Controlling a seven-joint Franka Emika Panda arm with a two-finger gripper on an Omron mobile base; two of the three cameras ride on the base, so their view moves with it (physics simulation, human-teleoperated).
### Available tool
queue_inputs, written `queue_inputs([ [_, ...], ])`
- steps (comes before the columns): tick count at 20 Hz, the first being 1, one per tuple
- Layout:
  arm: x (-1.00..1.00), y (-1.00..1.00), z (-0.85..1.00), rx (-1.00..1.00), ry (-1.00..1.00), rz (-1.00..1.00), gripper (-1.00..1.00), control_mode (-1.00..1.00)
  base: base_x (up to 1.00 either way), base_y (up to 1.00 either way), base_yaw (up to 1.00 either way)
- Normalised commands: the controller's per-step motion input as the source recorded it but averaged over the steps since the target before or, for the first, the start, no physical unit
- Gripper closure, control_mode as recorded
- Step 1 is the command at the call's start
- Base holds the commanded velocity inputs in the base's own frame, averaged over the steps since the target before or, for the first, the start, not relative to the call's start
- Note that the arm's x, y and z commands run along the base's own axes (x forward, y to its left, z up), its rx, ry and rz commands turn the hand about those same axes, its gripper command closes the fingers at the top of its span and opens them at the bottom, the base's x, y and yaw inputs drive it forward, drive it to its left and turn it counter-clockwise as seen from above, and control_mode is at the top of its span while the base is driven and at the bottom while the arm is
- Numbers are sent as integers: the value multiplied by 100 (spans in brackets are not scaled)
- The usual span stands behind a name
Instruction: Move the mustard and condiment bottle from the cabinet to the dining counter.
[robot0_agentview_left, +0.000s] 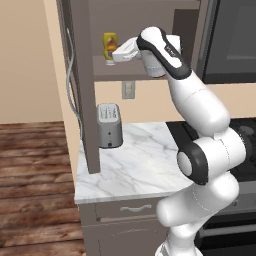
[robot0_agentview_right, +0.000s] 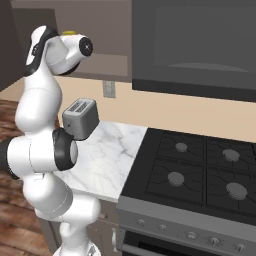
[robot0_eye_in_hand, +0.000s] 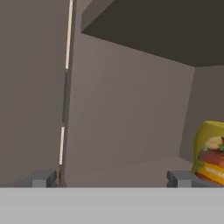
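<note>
Yellow mustard (robot0_agentview_left: 110, 47) stands upright on the shelf of the open cabinet (robot0_agentview_left: 80, 75), toward its left edge near the door. The pincer (robot0_eye_in_hand: 113, 178) is inside the cabinet, jaws wide, offset beside the bottle, presumably aligning before a grasp.

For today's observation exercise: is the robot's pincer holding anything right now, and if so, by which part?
Nothing is held. The pincer stands wide open inside the cabinet, its fingertips apart with only air between them; the mustard bottle stands untouched off to one side.
</note>
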Motion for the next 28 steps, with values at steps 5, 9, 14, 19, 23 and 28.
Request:
queue_inputs([
  [5,0,-4,0,0,0,0,-100,-100,0,0,0],
  [9,8,0,0,0,0,0,-100,-100,0,0,0],
  [14,16,0,-1,0,0,0,-100,-100,0,0,0],
  [19,9,-10,-1,0,0,0,-100,-100,0,0,0],
  [23,8,-12,-1,0,0,2,-100,-100,0,0,0],
  [28,12,-4,-1,0,0,4,-100,-100,0,0,0],
])
